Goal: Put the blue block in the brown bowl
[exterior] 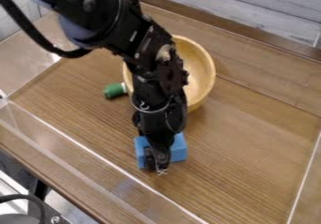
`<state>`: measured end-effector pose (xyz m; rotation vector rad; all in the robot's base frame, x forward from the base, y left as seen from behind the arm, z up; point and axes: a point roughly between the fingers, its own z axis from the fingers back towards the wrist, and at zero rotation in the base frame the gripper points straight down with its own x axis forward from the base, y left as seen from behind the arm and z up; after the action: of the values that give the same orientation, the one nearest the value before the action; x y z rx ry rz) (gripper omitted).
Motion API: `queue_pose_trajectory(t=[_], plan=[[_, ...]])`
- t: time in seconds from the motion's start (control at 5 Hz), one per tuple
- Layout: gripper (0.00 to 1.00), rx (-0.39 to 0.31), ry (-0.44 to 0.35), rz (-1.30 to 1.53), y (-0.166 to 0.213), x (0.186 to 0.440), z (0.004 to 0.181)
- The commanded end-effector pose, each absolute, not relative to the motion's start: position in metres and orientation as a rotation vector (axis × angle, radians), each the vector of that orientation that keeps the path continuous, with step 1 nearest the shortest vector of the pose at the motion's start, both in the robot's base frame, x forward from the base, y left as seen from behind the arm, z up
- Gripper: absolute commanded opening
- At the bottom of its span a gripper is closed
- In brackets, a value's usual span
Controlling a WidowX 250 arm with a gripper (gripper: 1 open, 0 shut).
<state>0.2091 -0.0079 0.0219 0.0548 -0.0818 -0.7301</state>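
The blue block [177,151] lies on the wooden table near the front, its middle covered by my gripper [157,162]. The gripper points straight down from the black arm and is shut on the blue block, fingertips down at the table surface. Behind the arm, to the upper right, stands the brown bowl [201,70], round and tan, partly hidden by the arm's wrist. Nothing shows inside the visible part of the bowl.
A small green piece [113,91] lies left of the arm beside the bowl. The wooden table [251,153] has a clear raised rim along its front and left edges [51,134]. A grey plank surface runs behind.
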Motion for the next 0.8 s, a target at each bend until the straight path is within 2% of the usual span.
queue_pose_trajectory(t=[0.0, 0.6], plan=[[0.0, 0.073, -0.132, -0.719, -0.0058, 0.2231, 0.0309], [0.0, 0.074, -0.138, -0.717, -0.0039, 0.225, 0.0319]])
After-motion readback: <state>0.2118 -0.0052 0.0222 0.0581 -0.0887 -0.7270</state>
